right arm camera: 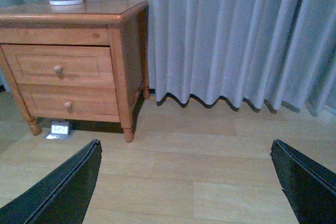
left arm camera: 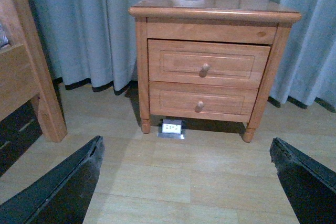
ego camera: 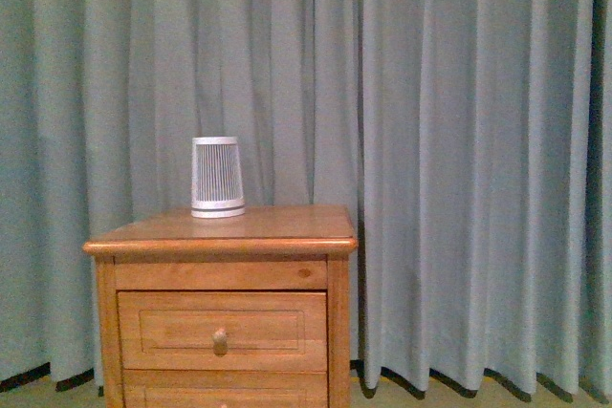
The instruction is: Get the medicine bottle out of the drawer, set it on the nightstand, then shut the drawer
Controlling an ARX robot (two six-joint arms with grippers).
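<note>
Item: nightstand [ego camera: 287, 226], top drawer [ego camera: 172, 332] shut. The medicine bottle is unseen, presumably inside. My left gripper [left arm camera: 185, 141] and right gripper [right arm camera: 185, 142] are both spread wide, holding nothing, well short of it. Next I should centre on the knob [ego camera: 220, 339] and pull straight out, level.

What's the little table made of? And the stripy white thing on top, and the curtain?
The nightstand looks like wood under glossy honey-brown varnish: grain shows and the top shines. The stripy white thing is probably plastic, smooth with even ribs. The curtain looks like soft matte cloth, hanging in deep folds.
</note>
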